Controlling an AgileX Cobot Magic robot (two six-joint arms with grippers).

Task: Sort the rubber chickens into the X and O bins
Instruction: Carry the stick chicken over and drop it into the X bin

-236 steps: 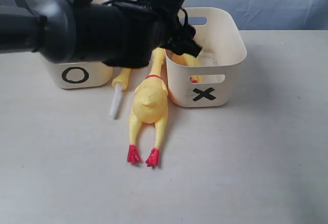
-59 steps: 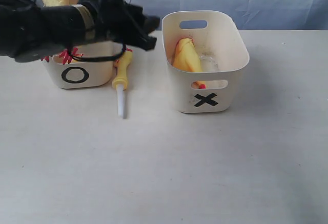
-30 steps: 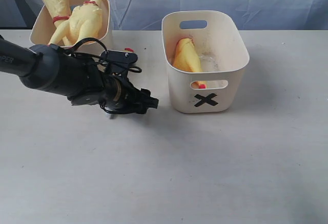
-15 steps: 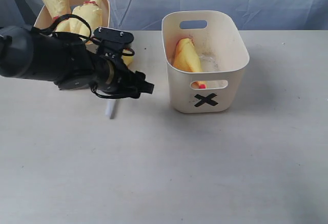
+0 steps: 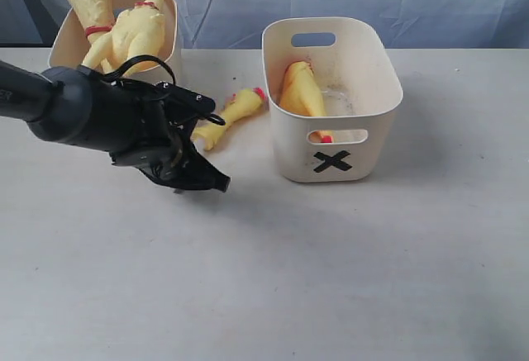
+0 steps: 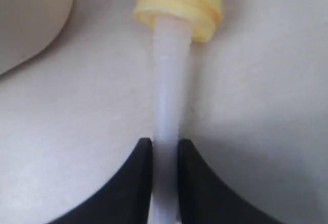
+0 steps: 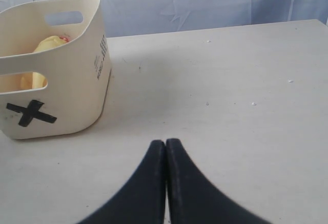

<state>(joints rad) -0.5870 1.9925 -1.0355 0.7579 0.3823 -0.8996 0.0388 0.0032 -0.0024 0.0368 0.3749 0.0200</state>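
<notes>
Your left gripper point(image 6: 165, 143) has its fingers point(image 6: 138, 175) nearly together, pinching the white tube point(image 6: 169, 80) of the small rubber chicken point(image 5: 233, 113). The chicken lies on the table point(image 5: 372, 254) between the X bin point(image 5: 364, 130) and the other cream bin point(image 5: 171, 43). Your right gripper point(image 7: 165, 147) hangs over the table, fingers pressed together and holding nothing.

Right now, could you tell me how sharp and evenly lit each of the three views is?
Exterior view: even light, soft shadows under the left gripper and beside the X bin, all fairly sharp. Left wrist view: very close and soft, the white tube and fingertips fuzzy-edged. Right wrist view: the right gripper is blurred, the bin and table sharper.
</notes>
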